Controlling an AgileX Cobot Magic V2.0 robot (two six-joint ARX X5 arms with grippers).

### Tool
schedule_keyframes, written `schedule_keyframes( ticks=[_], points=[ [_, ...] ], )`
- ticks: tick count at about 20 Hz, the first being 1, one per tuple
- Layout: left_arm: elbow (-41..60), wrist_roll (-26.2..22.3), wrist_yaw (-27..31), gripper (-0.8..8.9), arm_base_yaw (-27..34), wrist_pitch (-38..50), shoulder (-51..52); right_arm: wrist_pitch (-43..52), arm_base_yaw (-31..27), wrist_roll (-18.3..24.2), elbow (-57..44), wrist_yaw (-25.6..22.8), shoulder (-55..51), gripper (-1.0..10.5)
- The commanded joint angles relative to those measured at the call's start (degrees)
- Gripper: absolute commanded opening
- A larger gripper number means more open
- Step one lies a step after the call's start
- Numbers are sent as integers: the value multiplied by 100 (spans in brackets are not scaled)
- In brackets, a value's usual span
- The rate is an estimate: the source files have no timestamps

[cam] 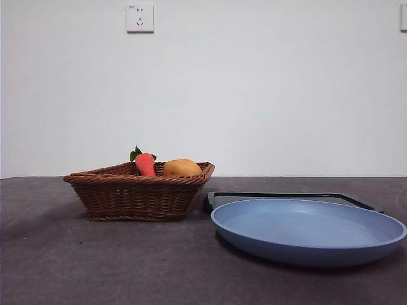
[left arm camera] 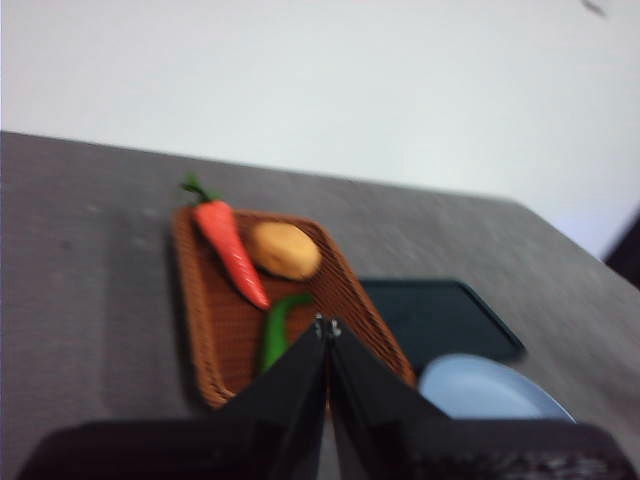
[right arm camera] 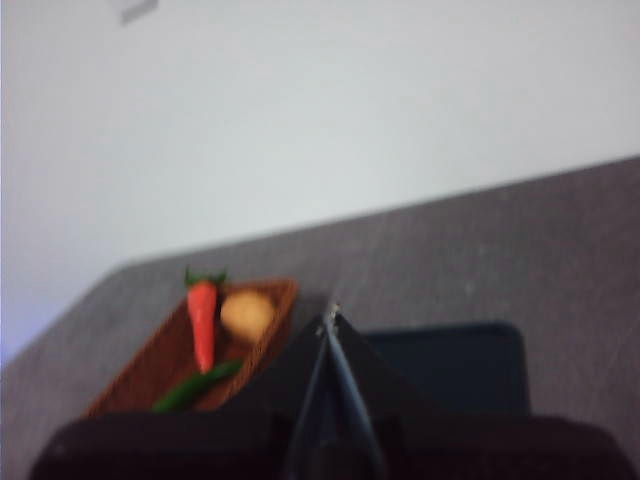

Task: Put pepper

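a: where is the pepper found?

b: it is seen lying flat in the wicker basket, pointed tip toward the carrot, with the yellow-orange item just beside them. in the front view it is hidden below the basket's rim; only the carrot top and the round item are shown there.

a: and the 2 grippers?

b: the left gripper is held above the tabletop with its jaws pressed together, nothing between them. the right gripper is likewise closed on nothing. neither is seen in the front view, so both are judged to be waiting high, clear of the things.

a: where would the pepper be put?

b: the target is not named by the task. a blue plate is set at 3 o'clock of the basket, near it, with a dark tray just behind at 12 o'clock of the plate. the plate is judged the likely target, since it is bare and placed within easy reach.

a: which arm is favoured?

b: the left one, it is judged, as the pepper is seen just past its jaw tips. the jaws would have to be parted first, then lowered across the slender body, away from the carrot touching its tip.

a: risks?

b: a glossy, thin pepper may be slipped or rolled against the weave.
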State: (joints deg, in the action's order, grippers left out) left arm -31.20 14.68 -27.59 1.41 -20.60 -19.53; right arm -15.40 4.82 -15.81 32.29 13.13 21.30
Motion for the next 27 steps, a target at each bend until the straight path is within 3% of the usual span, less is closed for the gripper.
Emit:
schedule_keyframes(
  ticks=[1, 6, 11, 17, 19, 21, 22, 27],
  points=[
    [-481, -610, -361, 6, 17, -387, -407, -802, 13, 560, 667, 264, 369, 5],
    [-1174, -1141, -929, 6, 17, -1285, -1051, -2374, 15, 1255, 1683, 647, 1049, 5],
    [-1620, -1670, -1189, 6, 13, -2170, -1467, -3840, 24, 1873, 2404, 647, 1587, 6],
    [-1659, -1775, -1158, 10, 11, -2444, -1515, -4385, 22, 2138, 2575, 638, 1847, 13],
    [-1659, -1773, -1158, 86, 11, -2444, -1515, -4382, 24, 2133, 2575, 643, 1856, 71],
    [-1659, -1768, -1145, 296, 11, -2441, -1515, -4387, 22, 2065, 2575, 634, 1908, 226],
    [-1659, -1744, -1145, 338, 11, -2437, -1515, -4391, 24, 2009, 2575, 629, 1947, 283],
    [-1659, -1725, -1152, 337, 11, -2444, -1515, -4371, 24, 2013, 2575, 632, 2337, 294]
  ],
)
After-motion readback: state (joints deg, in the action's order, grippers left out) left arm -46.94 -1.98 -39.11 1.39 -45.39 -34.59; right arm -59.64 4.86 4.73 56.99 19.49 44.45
